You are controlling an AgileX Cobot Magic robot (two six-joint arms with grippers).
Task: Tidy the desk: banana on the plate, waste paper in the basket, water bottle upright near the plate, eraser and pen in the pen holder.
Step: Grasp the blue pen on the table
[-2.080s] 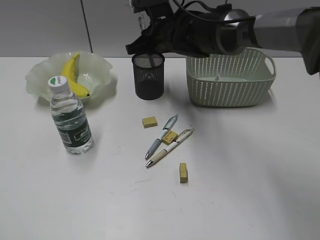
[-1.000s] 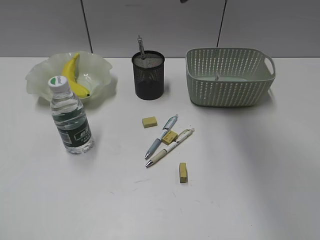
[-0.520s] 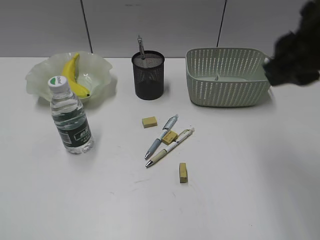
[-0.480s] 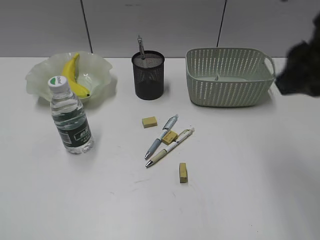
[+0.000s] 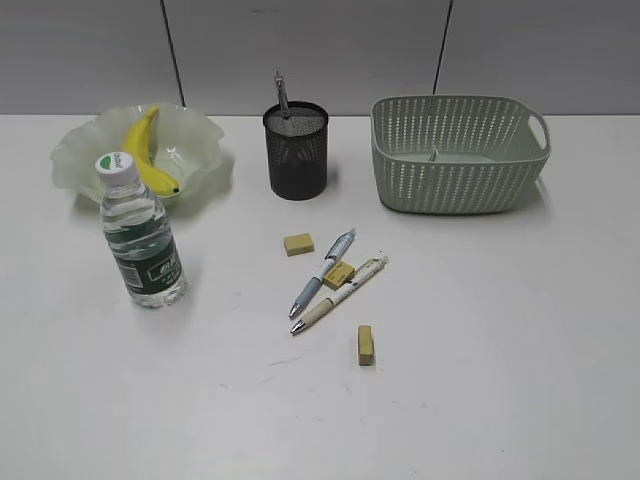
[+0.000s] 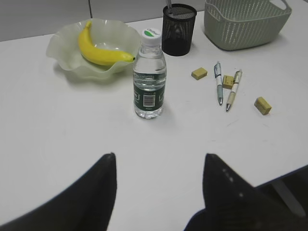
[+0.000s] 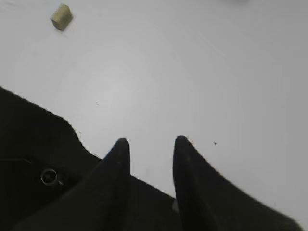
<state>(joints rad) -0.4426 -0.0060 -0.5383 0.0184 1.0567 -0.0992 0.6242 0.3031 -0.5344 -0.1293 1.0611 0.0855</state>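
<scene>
The banana [image 5: 145,150] lies in the pale-green plate [image 5: 75,160]. The water bottle [image 5: 143,235] stands upright just in front of the plate. One pen [image 5: 282,95] sticks up out of the black mesh pen holder [image 5: 297,155]. Two more pens [image 5: 325,270] [image 5: 342,293] lie on the desk with three yellow erasers [image 5: 299,244] [image 5: 340,274] [image 5: 367,344] around them. The waste paper is hidden from me. My left gripper [image 6: 159,156] hangs open over bare desk, short of the bottle [image 6: 149,82]. My right gripper [image 7: 151,139] is open with a narrow gap, empty, far from one eraser [image 7: 61,16].
The sage-green basket [image 5: 455,180] stands at the back right. Neither arm shows in the exterior view. The desk's front edge runs under both grippers, with dark space below it [image 7: 33,144] [image 6: 284,187].
The right arm, over the pen holder two seconds ago and at the right edge half a second ago, has left the exterior view. A pen now stands in the holder.
</scene>
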